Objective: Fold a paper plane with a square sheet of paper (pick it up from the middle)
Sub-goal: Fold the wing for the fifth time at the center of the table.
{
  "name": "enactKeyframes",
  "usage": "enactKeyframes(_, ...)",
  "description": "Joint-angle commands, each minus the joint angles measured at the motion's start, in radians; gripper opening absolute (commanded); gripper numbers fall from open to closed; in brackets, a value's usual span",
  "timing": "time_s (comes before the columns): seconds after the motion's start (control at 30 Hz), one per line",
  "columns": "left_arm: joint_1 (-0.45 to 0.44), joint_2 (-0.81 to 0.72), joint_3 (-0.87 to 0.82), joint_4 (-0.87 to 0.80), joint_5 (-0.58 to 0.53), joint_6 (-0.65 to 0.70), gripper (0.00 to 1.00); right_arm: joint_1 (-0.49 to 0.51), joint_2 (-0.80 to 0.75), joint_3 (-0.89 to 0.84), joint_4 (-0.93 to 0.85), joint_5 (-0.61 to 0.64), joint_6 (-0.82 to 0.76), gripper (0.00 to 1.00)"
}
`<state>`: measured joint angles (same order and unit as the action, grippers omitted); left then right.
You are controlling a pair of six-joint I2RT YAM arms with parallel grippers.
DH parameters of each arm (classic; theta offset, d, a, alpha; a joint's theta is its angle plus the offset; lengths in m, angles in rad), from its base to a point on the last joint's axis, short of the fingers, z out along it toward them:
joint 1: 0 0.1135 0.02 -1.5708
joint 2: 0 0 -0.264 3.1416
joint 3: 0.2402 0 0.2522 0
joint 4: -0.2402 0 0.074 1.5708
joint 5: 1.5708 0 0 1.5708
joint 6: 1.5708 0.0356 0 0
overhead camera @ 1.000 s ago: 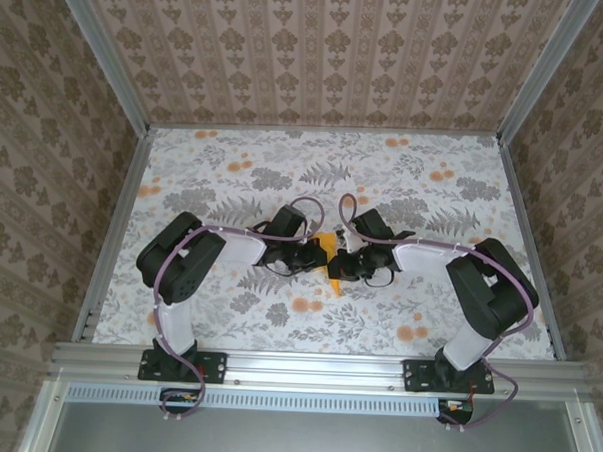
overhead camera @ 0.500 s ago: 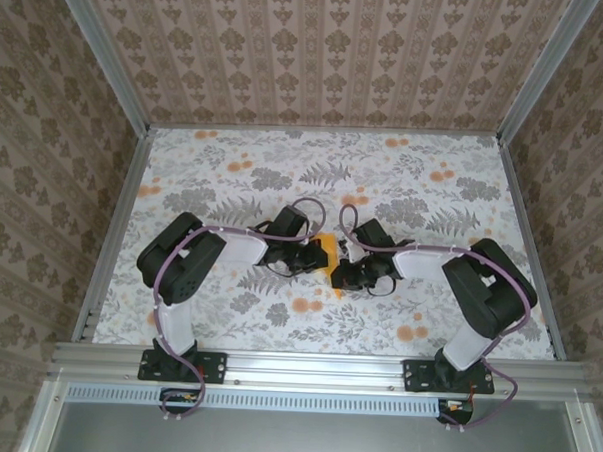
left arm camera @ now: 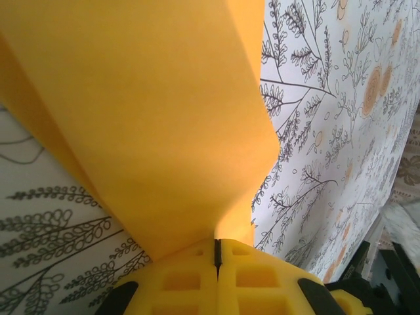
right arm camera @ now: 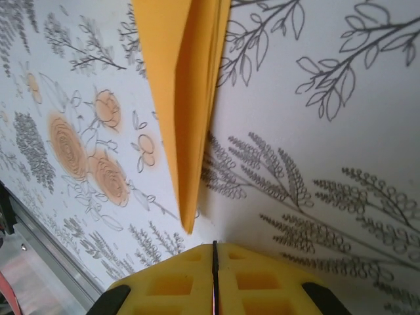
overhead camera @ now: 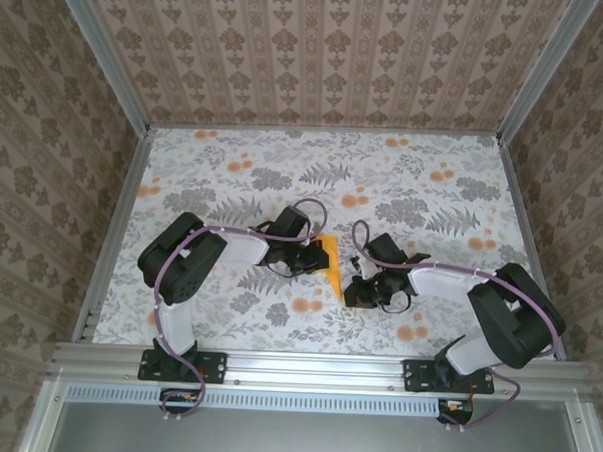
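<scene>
The orange-yellow paper is folded into a narrow pointed dart, the paper plane point(overhead camera: 333, 264), lying mid-table with its tip toward the near edge. My left gripper point(overhead camera: 314, 255) is shut on the plane's wide end; in the left wrist view the folded sheet point(left arm camera: 144, 118) fans out from the closed yellow jaws of the left gripper point(left arm camera: 216, 244). My right gripper point(overhead camera: 357, 288) sits to the right of the tip, apart from the paper. In the right wrist view the plane point(right arm camera: 187, 98) points down toward the right gripper point(right arm camera: 214, 248), whose jaws are shut with nothing between them.
The tablecloth point(overhead camera: 433, 202) is white with grey leaves and orange flower prints. Aluminium rails point(overhead camera: 305, 364) frame the table, and patterned walls point(overhead camera: 319, 57) enclose it. Both arm bases stand at the near edge.
My right gripper has left the paper and drawn back to the right and toward the near edge. The plane stays in the left gripper, now lying flatter and more exposed.
</scene>
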<state>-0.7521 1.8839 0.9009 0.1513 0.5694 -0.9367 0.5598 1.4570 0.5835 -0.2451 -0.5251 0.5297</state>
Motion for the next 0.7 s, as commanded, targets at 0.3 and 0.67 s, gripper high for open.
enactKeyframes(0.3, 0.005, 0.033, 0.018, -0.076, -0.043, 0.041, 0.06, 0.012, 0.128, 0.176, 0.067, 0.015, 0.049, 0.08)
enactKeyframes(0.67, 0.025, -0.024, 0.061, -0.062, -0.002, 0.115, 0.10, 0.011, 0.223, 0.121, 0.077, 0.047, 0.032, 0.06)
